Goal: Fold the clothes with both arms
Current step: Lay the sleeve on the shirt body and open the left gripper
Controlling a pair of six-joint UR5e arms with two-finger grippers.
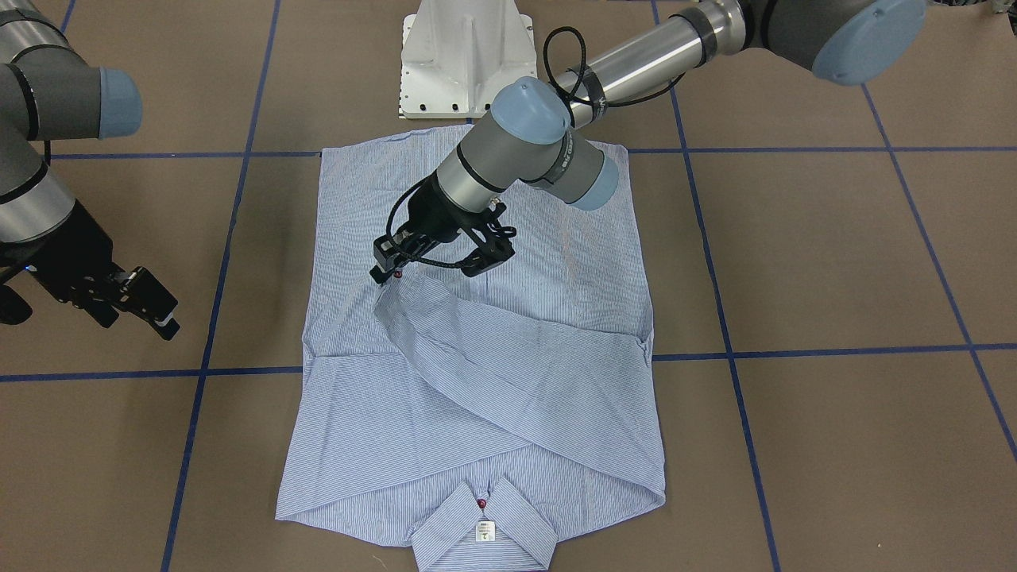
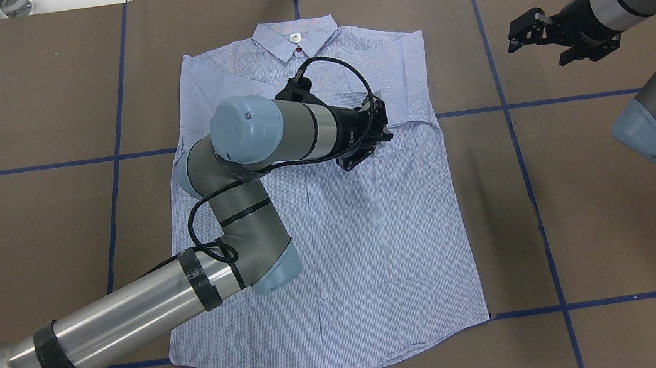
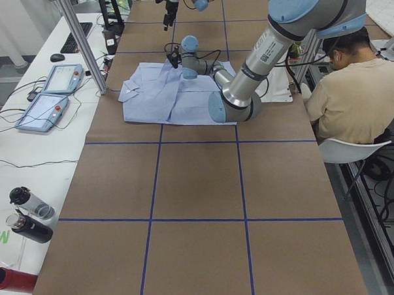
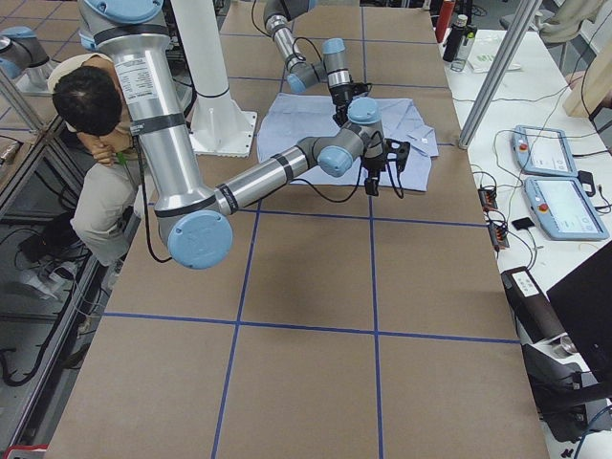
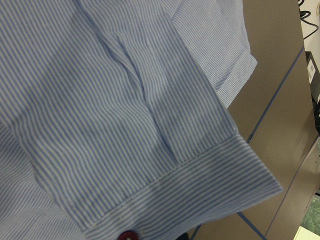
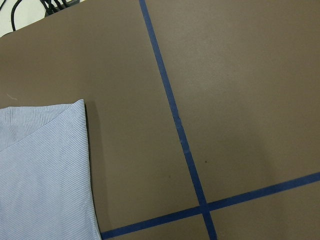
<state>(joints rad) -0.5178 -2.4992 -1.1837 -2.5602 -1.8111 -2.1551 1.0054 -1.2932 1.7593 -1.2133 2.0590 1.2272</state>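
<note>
The step in hand looks like the sleeve fold. The silver-grey tubular left arm reaches out past the white pedestal base and over the light-blue, finely white-striped button shirt. Its jaws sit at the banded sleeve cuff, right by a dark red button. The sleeve rises off the chest toward them, so I judge them closed on the cuff, though the contact itself is not plainly shown.

The next move calls for lowering the cuff flat onto the chest without dragging the layers beneath, then letting go. After that both arms would be needed for the lengthwise fold. The matching right arm hangs off to the base's side, over bare brown tabletop well apart from the shirt. Its jaws are spread and hold nothing.

The shirt lies front-up and flat, hem nearest the base and pointed collar with its white neck label farthest from it. The held sleeve runs diagonally across the chest. Another layer crosses beneath it, probably the other sleeve already folded in. The edges look tidy, with soft creases near the cuff.
</note>
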